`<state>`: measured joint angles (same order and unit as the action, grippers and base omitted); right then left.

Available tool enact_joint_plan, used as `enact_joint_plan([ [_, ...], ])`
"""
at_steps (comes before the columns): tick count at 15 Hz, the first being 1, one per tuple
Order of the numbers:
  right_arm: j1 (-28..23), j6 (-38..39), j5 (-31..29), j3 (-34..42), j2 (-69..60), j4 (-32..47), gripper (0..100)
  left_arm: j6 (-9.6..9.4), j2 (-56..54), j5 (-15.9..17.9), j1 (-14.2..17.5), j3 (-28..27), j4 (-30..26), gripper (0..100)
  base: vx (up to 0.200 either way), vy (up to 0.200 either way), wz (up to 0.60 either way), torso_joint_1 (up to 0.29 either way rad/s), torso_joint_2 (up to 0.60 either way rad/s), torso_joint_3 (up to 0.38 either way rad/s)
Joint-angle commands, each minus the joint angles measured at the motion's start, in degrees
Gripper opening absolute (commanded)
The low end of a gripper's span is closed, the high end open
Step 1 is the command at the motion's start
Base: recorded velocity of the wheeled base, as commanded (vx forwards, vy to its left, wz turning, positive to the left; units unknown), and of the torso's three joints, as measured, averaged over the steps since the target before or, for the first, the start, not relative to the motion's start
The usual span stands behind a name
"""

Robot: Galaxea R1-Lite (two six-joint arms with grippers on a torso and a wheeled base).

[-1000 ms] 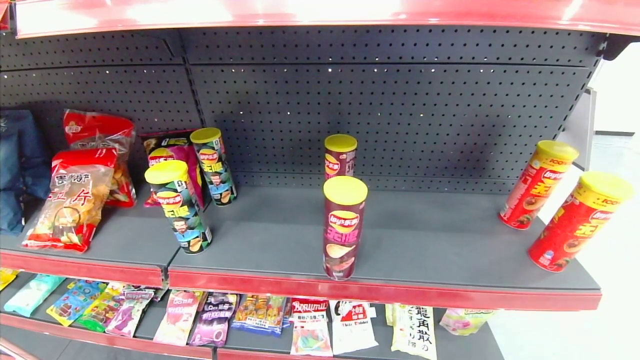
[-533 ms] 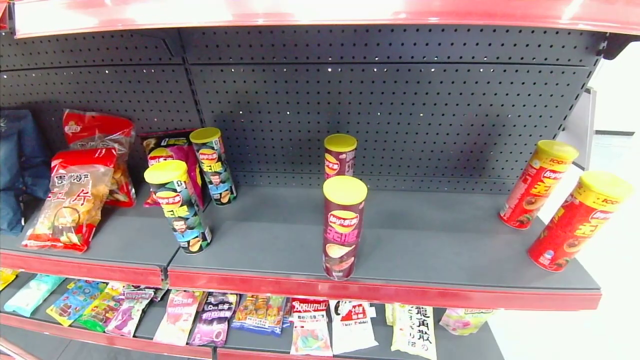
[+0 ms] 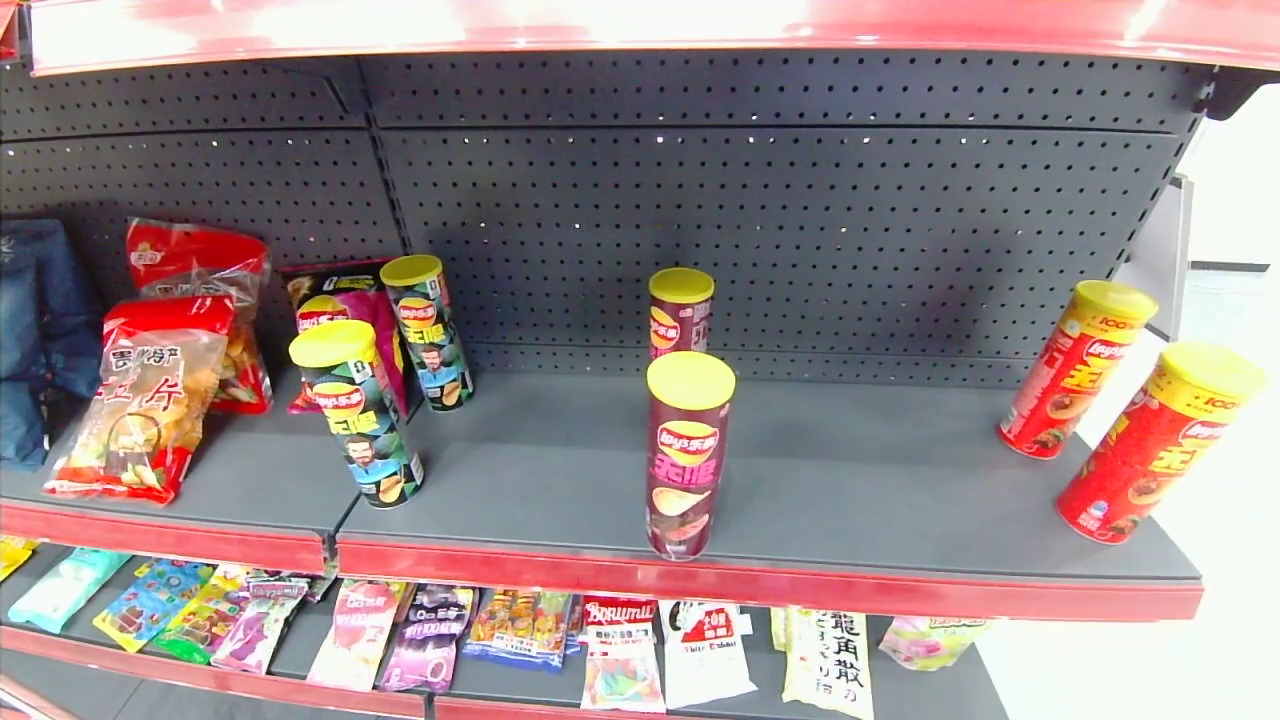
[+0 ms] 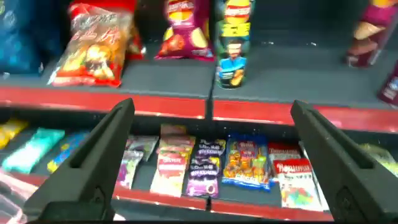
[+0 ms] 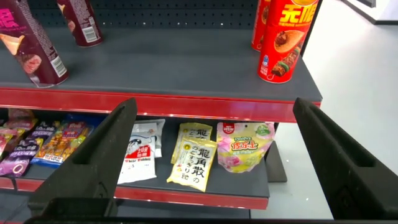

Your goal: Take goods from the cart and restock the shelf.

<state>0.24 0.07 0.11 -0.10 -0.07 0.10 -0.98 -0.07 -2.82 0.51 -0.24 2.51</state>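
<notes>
Both the left gripper (image 4: 211, 109) and right gripper (image 5: 214, 106) hang spread and empty before the shelf (image 3: 850, 480), where a maroon can (image 3: 687, 455) standing at the front lip could topple if an arm brushes it.

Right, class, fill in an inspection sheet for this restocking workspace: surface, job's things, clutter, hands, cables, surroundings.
Surface: grey shelf with a red front edge, wide bare stretches between the goods.
Job's things: teal cans, maroon cans and red cans, two of each, standing one behind the other.
Clutter: snack bags at the shelf's left end; flat packets on the tier below.
Hands: left hand open, empty; right hand open, empty; both face the shelf front.
Cables: nothing seen.
Surroundings: dark pegboard behind; pale floor to the right.
</notes>
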Motion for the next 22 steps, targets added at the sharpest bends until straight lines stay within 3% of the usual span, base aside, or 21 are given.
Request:
enact_joint_plan([
  [1, 0.0, -0.1, 0.1, 0.0, 0.1, 0.0, 100, -0.17, 0.1, 8.7, 0.0, 0.2, -1.5, 100, 0.000, 0.000, 0.00, 0.000, 0.00, 0.000],
  [2, 0.0, 0.0, 0.1, 0.0, 0.1, 0.0, 100, -3.51, 0.1, 9.9, 0.0, 0.1, -2.6, 100, 0.000, 0.000, 0.00, 0.000, 0.00, 0.000],
  [3, 0.0, 0.0, 0.2, 0.0, 0.1, -0.1, 100, -2.63, 0.1, 9.3, 0.0, 0.1, -2.8, 100, 0.000, 0.000, 0.00, 0.000, 0.00, 0.000],
  [4, 0.0, 0.2, 0.2, 0.0, 0.1, -0.1, 100, 0.98, 0.1, 7.1, 0.0, 0.1, -2.8, 100, 0.000, 0.000, 0.00, 0.000, 0.00, 0.000],
  [22, 0.0, 0.2, 1.4, 0.0, 0.1, -0.1, 100, 0.71, 0.1, 6.6, 0.0, 0.1, -2.8, 100, 0.000, 0.000, 0.00, 0.000, 0.00, 0.000],
])
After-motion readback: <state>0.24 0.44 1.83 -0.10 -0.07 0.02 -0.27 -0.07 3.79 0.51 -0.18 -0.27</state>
